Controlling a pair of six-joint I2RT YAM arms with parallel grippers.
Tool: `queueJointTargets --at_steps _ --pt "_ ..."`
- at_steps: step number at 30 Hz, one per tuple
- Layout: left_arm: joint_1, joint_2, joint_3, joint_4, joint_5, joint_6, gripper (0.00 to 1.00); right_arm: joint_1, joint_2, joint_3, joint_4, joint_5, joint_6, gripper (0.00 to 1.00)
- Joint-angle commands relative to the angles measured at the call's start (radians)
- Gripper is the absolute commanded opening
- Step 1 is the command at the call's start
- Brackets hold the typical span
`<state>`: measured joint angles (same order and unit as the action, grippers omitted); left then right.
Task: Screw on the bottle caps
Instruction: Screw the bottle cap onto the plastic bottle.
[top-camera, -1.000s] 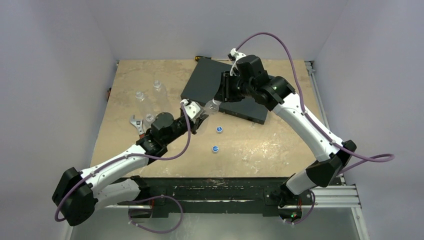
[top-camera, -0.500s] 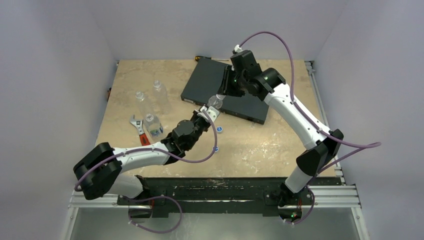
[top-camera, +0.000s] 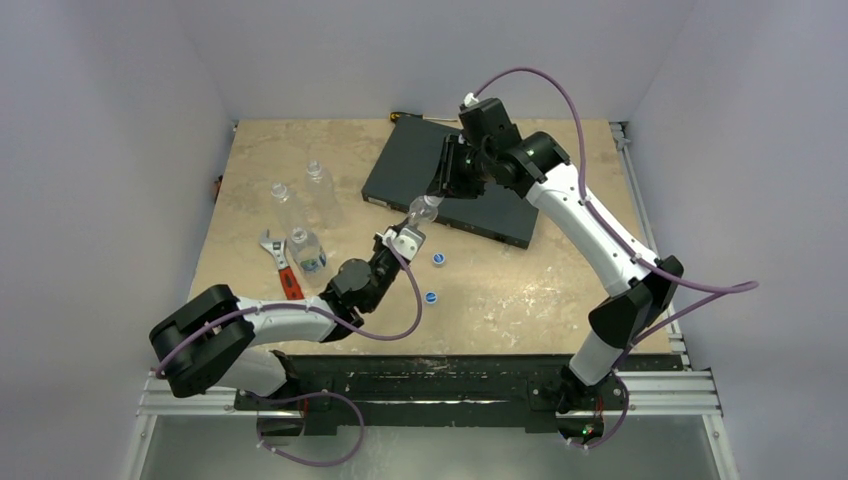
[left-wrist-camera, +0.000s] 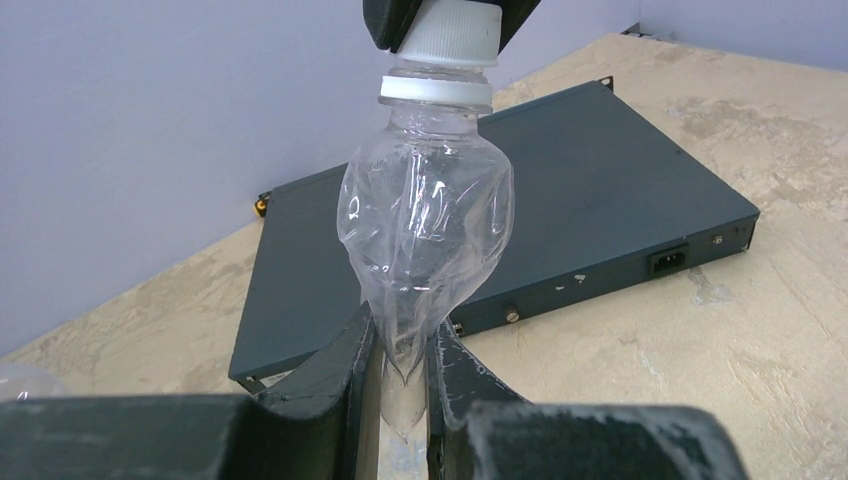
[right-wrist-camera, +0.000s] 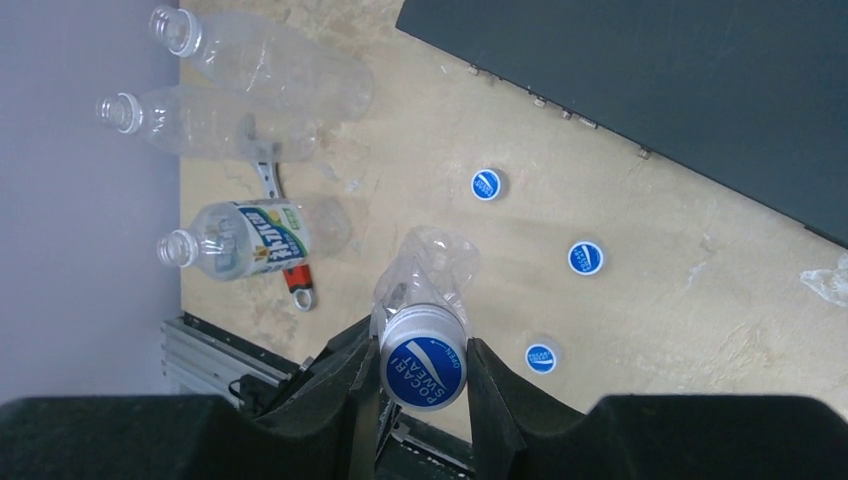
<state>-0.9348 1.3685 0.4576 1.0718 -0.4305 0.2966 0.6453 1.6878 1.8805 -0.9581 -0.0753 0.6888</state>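
A crushed clear bottle (left-wrist-camera: 425, 210) hangs in the air between both grippers, in front of the black box. My left gripper (left-wrist-camera: 400, 335) is shut on its flattened base from below. My right gripper (right-wrist-camera: 423, 350) is shut on the blue-and-white bottle cap (right-wrist-camera: 423, 368), which sits on the bottle's neck. From above, the bottle (top-camera: 424, 210) shows between the left gripper (top-camera: 407, 238) and the right gripper (top-camera: 438, 192). Three loose caps (right-wrist-camera: 486, 184) (right-wrist-camera: 586, 257) (right-wrist-camera: 540, 357) lie on the table below. Two bare bottles (right-wrist-camera: 270, 65) (right-wrist-camera: 200, 122) and a labelled one (right-wrist-camera: 235, 238) stand uncapped at the left.
A flat black box (top-camera: 480, 205) lies at the back centre, with a screwdriver (top-camera: 410, 117) behind it. A red-handled wrench (top-camera: 280, 262) lies beside the labelled bottle (top-camera: 305, 250). Grey walls close in the table on three sides.
The left arm has shifted slightly, its gripper still shut on the bottle's base. The right wrist has turned and shifted slightly left over the neck. The bottle has hardly moved.
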Motion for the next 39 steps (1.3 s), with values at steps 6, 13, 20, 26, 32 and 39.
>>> queueJointTargets --at_steps 6,13,20,26,32,39 --pt "-0.024 -0.041 0.04 0.332 0.127 -0.083 0.0 0.039 0.031 0.092 -0.128 -0.098 0.076 0.23" --pt "-0.024 -0.066 -0.013 0.299 0.129 -0.132 0.0 0.03 0.025 0.178 -0.178 -0.057 0.053 0.64" --pt "-0.014 -0.103 -0.054 0.213 0.174 -0.239 0.0 0.029 -0.042 0.188 -0.166 -0.011 0.011 0.91" --pt "0.114 -0.154 -0.054 0.075 0.495 -0.417 0.0 0.03 -0.18 0.056 -0.065 0.021 -0.14 0.98" --pt "0.238 -0.202 0.008 -0.095 0.899 -0.551 0.0 0.032 -0.309 -0.058 0.023 -0.078 -0.389 0.98" --pt "0.301 -0.272 0.084 -0.244 1.215 -0.633 0.0 0.072 -0.352 -0.08 -0.036 -0.224 -0.604 0.73"
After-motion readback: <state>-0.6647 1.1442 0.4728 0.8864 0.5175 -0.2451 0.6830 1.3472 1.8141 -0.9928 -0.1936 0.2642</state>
